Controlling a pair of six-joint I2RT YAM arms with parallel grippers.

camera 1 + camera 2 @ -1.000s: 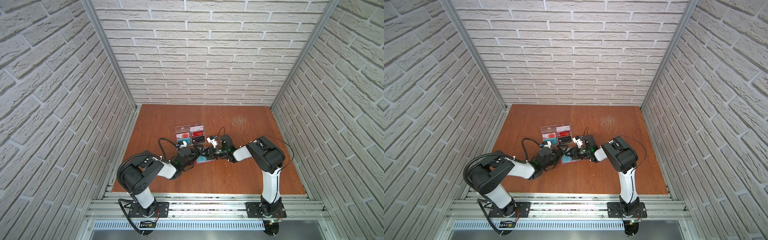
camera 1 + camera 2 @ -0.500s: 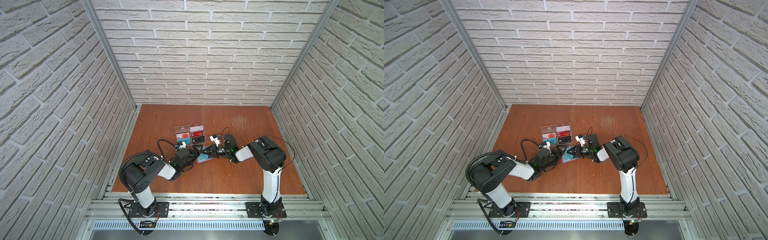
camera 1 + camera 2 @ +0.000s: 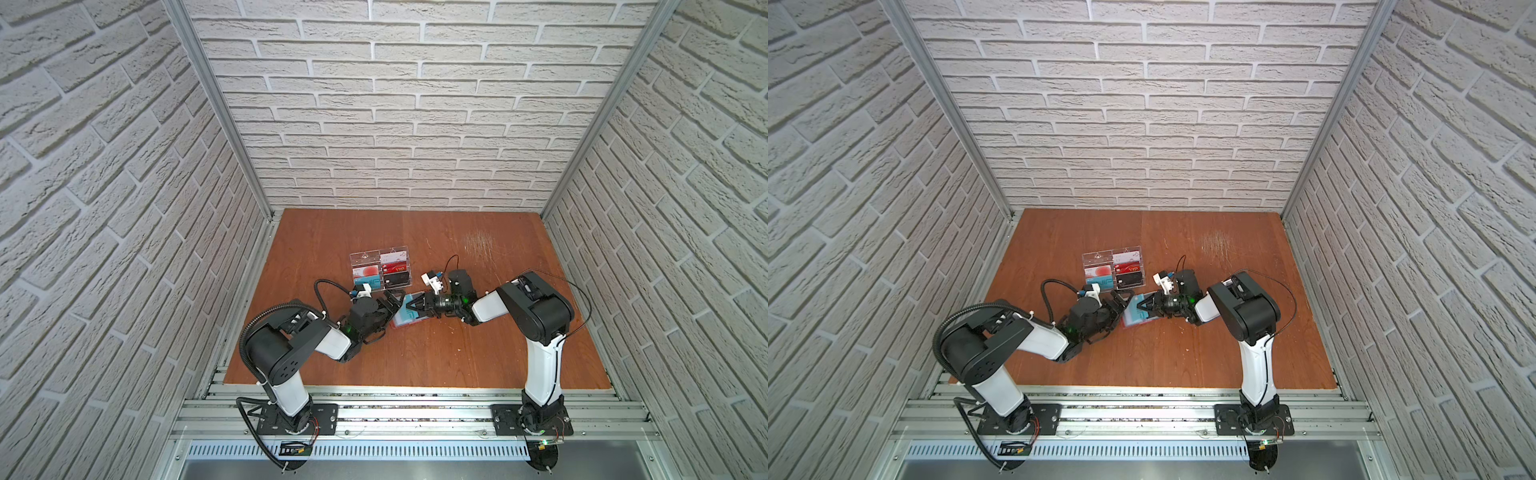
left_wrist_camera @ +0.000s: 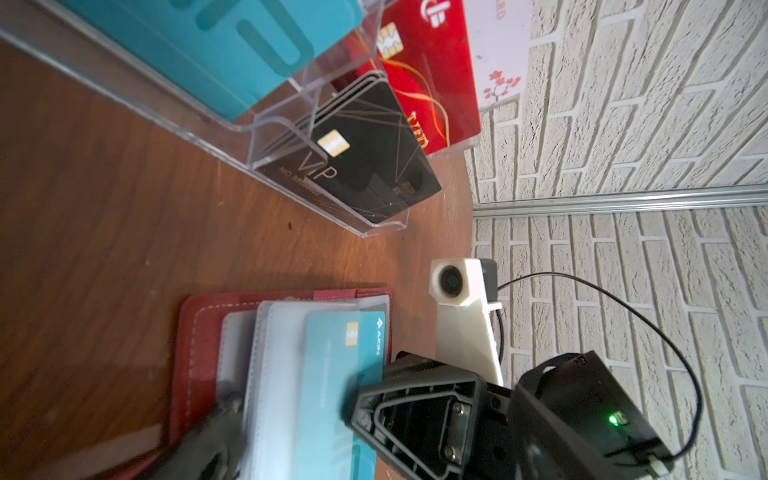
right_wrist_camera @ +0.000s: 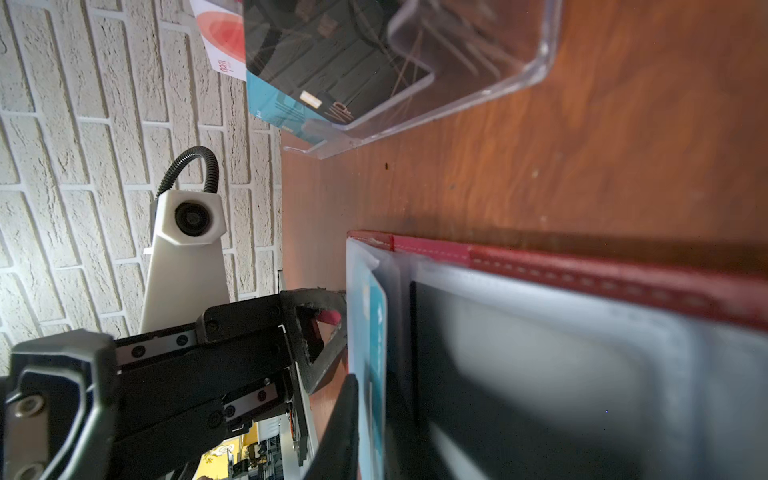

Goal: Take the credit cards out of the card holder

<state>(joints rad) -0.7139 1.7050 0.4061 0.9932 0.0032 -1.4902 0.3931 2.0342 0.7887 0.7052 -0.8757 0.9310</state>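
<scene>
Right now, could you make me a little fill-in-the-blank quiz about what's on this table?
1. The open holder has a ___ cover.
2. The black card in the clear tray reads ___.
3. The right pincer nips the blue card, while the left pincer stands ___.
Missing words: red; VIP; open.

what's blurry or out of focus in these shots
Left wrist view: the card holder smears toward the lens, the black VIP card is sharp. Right wrist view: the plastic sleeves are soft, the acrylic tray blurred. Both top views: evenly lit, sharp.
</scene>
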